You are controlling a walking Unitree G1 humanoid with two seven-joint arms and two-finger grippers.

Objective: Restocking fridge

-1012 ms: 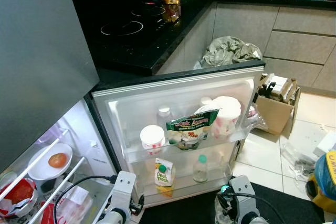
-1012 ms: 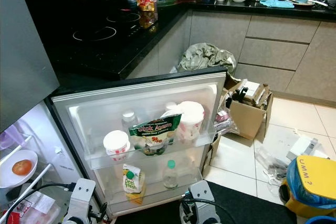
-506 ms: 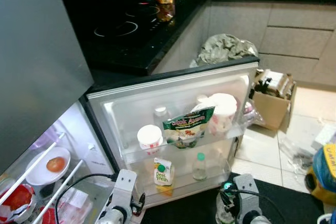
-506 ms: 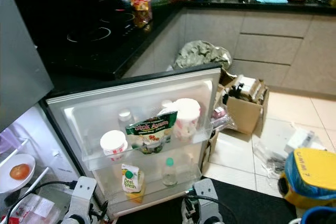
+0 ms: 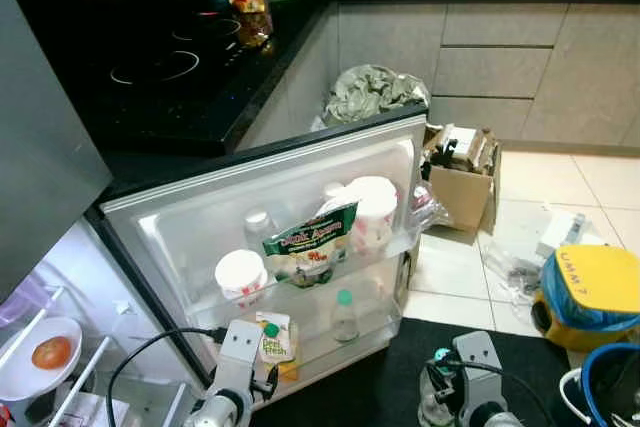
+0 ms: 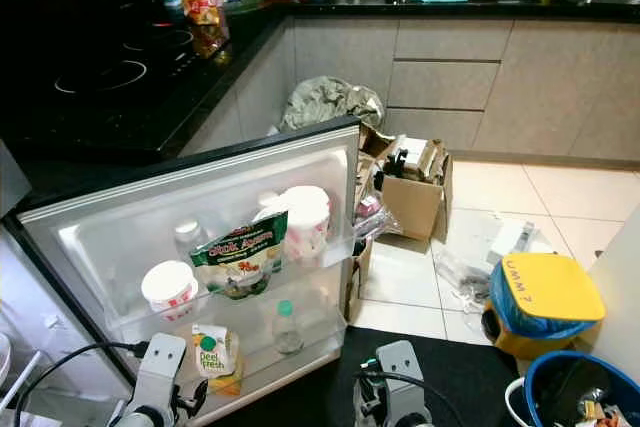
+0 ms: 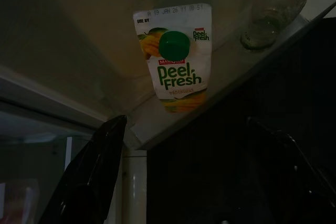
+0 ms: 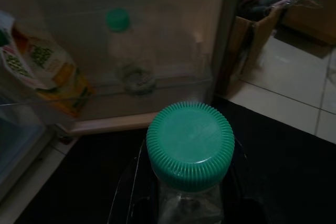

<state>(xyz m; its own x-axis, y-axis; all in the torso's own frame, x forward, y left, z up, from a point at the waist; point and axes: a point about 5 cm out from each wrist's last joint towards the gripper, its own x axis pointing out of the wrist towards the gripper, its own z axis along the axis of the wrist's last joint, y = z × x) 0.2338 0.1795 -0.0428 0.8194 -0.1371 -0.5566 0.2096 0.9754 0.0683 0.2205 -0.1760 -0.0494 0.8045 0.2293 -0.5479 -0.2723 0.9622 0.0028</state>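
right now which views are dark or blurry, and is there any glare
Left and right eye views: well lit and fairly sharp, with glare on the glossy black countertop. Left wrist view: dim, yet the white Peel Fresh juice carton reads clearly. Right wrist view: dark; the clear bottle with green ribbed cap in the right hand looks soft.

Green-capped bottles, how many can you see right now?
2: one bottle stands on the fridge door's lower shelf beside the juice carton; one bottle is in the right gripper. Others may be hidden.
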